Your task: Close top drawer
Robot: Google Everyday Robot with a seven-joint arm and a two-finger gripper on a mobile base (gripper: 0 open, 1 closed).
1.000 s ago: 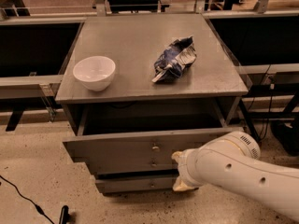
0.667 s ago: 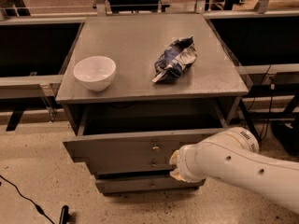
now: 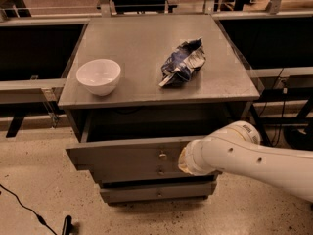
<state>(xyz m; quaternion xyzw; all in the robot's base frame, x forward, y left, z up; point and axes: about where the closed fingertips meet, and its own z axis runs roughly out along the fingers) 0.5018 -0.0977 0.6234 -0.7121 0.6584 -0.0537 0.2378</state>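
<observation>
The top drawer (image 3: 122, 156) is a wide grey drawer pulled partly out of the grey cabinet (image 3: 146, 43), with a small brass knob (image 3: 162, 155) at the centre of its front. Its dark inside shows above the front. My gripper (image 3: 183, 159) is at the end of the white arm (image 3: 244, 155), which comes in from the right. It sits against the drawer front, just right of the knob, and the wrist hides most of it.
On the cabinet top stand a white bowl (image 3: 99, 75) at the left and a crumpled blue chip bag (image 3: 183, 62) at the right. Two lower drawer fronts (image 3: 156, 192) sit below. A black cable (image 3: 29, 209) lies on the speckled floor at the left.
The arm's end has moved in toward the drawer front, closer to the knob. The top drawer stands about as far out as before.
</observation>
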